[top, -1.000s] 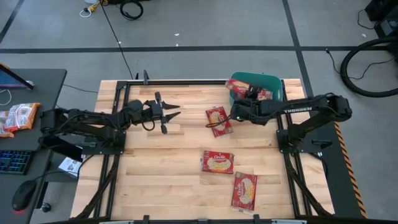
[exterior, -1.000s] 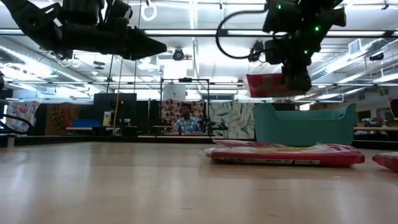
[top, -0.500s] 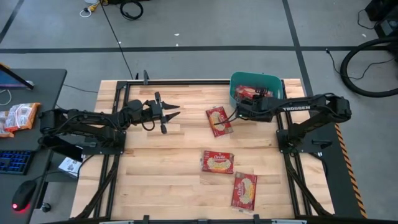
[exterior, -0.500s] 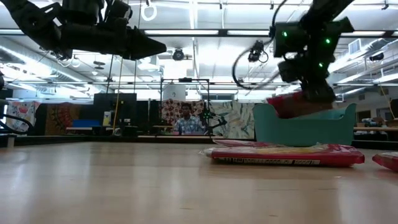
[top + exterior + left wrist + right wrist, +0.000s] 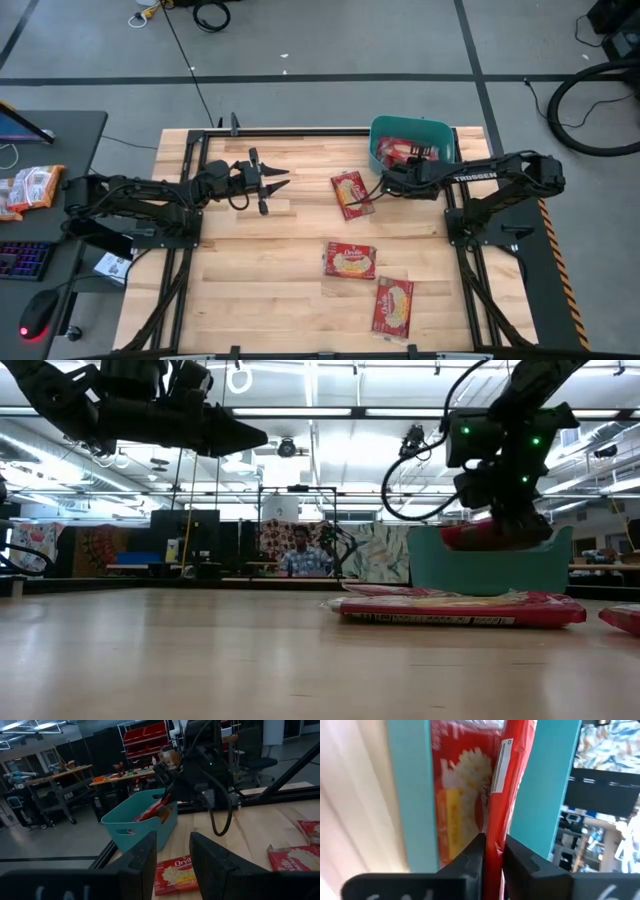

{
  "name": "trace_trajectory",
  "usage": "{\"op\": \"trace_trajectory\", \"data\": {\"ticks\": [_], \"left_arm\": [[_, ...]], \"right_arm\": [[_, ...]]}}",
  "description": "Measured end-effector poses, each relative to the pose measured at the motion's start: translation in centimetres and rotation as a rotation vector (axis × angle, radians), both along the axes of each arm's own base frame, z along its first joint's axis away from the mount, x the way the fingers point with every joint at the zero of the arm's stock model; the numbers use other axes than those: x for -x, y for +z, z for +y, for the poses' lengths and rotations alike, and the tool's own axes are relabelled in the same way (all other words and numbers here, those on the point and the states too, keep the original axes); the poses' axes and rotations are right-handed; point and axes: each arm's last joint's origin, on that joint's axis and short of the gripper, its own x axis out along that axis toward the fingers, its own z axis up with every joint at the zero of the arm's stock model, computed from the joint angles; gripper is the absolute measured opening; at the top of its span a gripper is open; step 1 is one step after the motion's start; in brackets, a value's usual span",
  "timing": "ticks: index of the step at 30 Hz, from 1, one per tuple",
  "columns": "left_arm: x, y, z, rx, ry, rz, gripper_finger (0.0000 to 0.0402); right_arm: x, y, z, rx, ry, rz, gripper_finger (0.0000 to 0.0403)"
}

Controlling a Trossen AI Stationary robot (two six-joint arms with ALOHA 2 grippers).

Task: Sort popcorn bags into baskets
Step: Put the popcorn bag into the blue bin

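Note:
The teal basket stands at the table's far right with red popcorn bags inside. My right gripper hangs over the basket's near left rim, shut on one popcorn bag that reaches down into the basket. Three more bags lie flat on the wood: one beside the basket, one mid-table, one near the front edge. My left gripper hovers open over the table's left half, with nothing between its fingers. My right gripper pinches the popcorn bag's thin edge between its two fingers. It comes slanting down over the basket's near left rim. The bag stands on edge, extending away from the fingers into the basket beside another packet; its far end is hidden.
The basket's wall rises behind the flat bag in the low view. A bare stretch of wood lies between the two arms. A dark desk with a keyboard and packets stands left of the table.
My right gripper has come down and tipped further downward, moving toward the basket's right with the bag. The bag, earlier held above the rim, now dips into the basket.

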Motion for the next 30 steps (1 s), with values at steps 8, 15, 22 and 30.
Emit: {"op": "trace_trajectory", "data": {"ticks": [8, 15, 22, 30], "left_arm": [[0.0, 0.0, 0.0, 0.001, 0.0, 0.004, 0.0121], [0.0, -0.1, 0.0, 0.003, 0.0, 0.01, 0.0121], [0.0, -0.1, 0.0, 0.003, 0.0, 0.01, 0.0121], [0.0, -0.1, 0.0, 0.004, 0.0, 0.01, 0.0121]], "right_arm": [[-0.1, -0.2, 0.2, -0.087, -0.024, -0.071, 0.0112], [0.1, 1.4, 0.3, -0.125, -0.1, -0.067, 0.0161], [0.4, 2.6, 0.2, -0.084, -0.14, -0.03, 0.0178], [1.0, 2.4, -0.9, -0.085, -0.233, -0.061, 0.0177]]}}
